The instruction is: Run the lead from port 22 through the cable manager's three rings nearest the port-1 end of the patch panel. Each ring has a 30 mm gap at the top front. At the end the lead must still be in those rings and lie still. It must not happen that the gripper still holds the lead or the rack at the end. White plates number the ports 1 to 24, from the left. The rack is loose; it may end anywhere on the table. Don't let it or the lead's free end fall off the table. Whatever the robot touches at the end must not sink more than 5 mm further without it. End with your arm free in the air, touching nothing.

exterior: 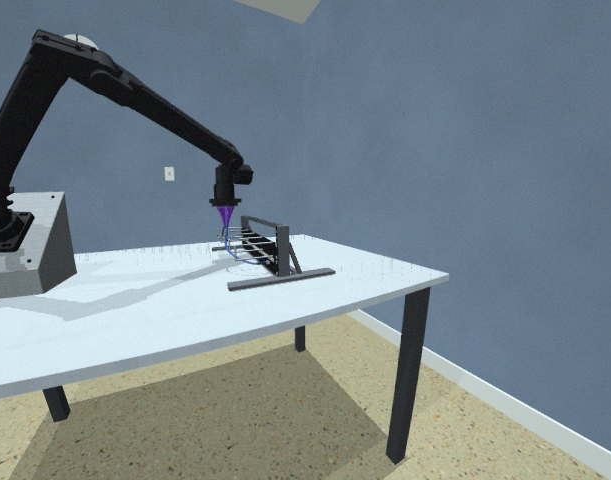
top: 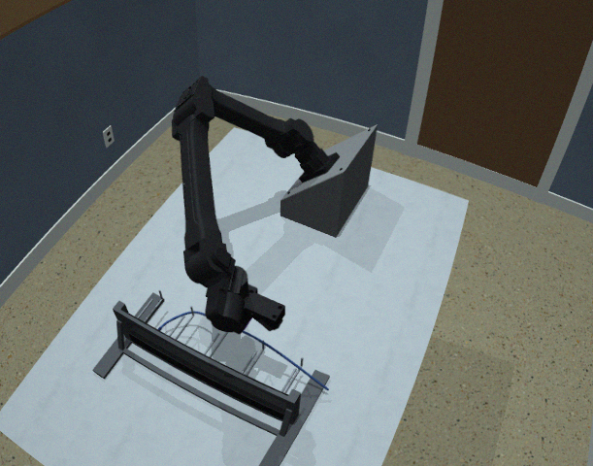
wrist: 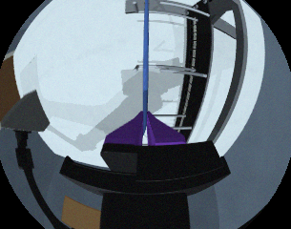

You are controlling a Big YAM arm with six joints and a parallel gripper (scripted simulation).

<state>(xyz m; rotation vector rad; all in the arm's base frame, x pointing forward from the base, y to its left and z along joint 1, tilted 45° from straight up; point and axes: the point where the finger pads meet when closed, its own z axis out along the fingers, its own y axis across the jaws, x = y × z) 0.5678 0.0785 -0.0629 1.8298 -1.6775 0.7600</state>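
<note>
The dark rack (top: 201,358) (exterior: 282,250) (wrist: 197,57) stands near the table's front edge, with thin wire rings (wrist: 177,69) on the side facing the arm. The blue lead (top: 264,341) (exterior: 248,261) (wrist: 145,57) arcs from the panel's left end in the top view, over the rings, to a free end by the right foot. My gripper (exterior: 225,221) (wrist: 145,114) points straight down over the middle of the ring row. It is shut on the lead and holds it just above the rings. In the top view the wrist hides the fingers. I cannot tell which rings hold the lead.
The grey arm pedestal (top: 331,195) (exterior: 31,242) stands at the far end of the white table (top: 386,301) (exterior: 165,320). The rack's long feet (exterior: 282,277) lie flat, close to the table's front and side edges. The floor is below.
</note>
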